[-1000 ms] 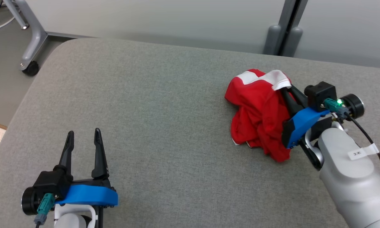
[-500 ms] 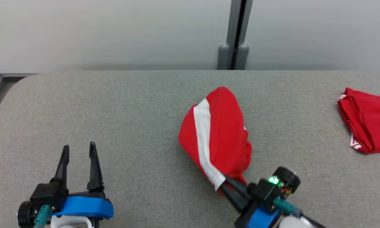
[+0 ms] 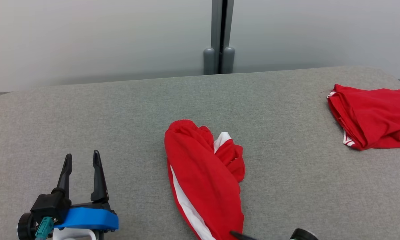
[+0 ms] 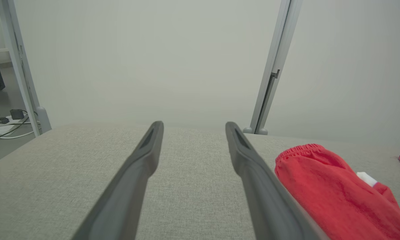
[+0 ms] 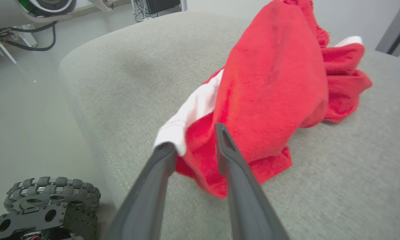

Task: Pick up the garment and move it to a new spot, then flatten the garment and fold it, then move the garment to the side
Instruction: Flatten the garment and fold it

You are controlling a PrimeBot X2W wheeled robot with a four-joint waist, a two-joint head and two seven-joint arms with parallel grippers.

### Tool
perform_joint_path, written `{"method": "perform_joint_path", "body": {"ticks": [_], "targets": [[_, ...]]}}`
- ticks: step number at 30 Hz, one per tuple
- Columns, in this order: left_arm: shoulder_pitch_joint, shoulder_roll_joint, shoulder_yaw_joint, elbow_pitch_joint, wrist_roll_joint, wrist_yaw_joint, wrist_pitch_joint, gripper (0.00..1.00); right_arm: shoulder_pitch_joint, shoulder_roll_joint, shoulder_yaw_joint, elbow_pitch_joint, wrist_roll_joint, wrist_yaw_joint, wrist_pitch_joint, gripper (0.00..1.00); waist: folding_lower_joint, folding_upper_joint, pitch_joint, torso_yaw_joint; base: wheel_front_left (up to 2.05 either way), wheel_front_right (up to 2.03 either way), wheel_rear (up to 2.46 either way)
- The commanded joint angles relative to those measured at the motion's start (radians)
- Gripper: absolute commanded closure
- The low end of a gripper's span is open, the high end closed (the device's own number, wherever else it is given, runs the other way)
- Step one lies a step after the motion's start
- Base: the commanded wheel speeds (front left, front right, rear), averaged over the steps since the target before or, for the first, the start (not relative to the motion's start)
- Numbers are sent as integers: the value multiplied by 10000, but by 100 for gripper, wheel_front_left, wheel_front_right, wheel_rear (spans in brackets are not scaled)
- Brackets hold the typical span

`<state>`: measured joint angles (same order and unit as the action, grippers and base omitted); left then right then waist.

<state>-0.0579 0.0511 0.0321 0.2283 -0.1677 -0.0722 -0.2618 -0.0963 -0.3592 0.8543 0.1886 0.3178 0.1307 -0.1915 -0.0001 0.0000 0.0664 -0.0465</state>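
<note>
Red shorts (image 3: 203, 173) (white side stripe) lie crumpled mid-way along the grey fabric top (image 3: 119, 110). L gripper (image 3: 81, 155): fingers spread, empty, well to their left. R gripper (image 5: 193, 136): fingers slightly apart w/ the hem between; can't tell if pinching. Second red garment (image 3: 373, 120) far right.

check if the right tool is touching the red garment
Touching. The right wrist view shows the white hem of the garment resting on one fingertip of the right tool, with red cloth bunched between its fingers.
</note>
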Motion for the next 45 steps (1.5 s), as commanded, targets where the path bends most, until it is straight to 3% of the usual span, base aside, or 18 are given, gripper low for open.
{"method": "perform_joint_path", "body": {"ticks": [1,8,16,18,22,28,45], "targets": [[77,-11,49,-4,-36,-4,-43,0,26,-87,-244,-78,-149,3,-87,0,1,0,-30,-89,0,0,0],[41,-11,74,26,55,23,-44,0,36,-316,-1909,-551,-781,3,-78,0,1,0,-93,-420,0,0,0],[28,-10,106,-6,82,-35,-43,0,924,-832,-3012,-828,-957,3,161,0,1,0,-122,-530,0,0,0],[56,-11,154,-36,103,-41,-43,0,1093,-718,-3645,-974,-976,3,97,0,1,0,-123,-557,0,0,0],[53,-12,197,-48,123,-56,-43,0,800,-375,-3972,-1075,-1048,3,134,0,1,0,-118,-518,0,0,0],[-126,-12,210,-80,228,-79,-45,0,47,202,-3656,-358,-976,3,412,0,1,0,40,-323,0,0,0],[-680,-12,11,10,212,-105,-43,0,-1349,1471,-1569,3921,-335,3,-233,0,1,0,685,502,0,0,0]]}}
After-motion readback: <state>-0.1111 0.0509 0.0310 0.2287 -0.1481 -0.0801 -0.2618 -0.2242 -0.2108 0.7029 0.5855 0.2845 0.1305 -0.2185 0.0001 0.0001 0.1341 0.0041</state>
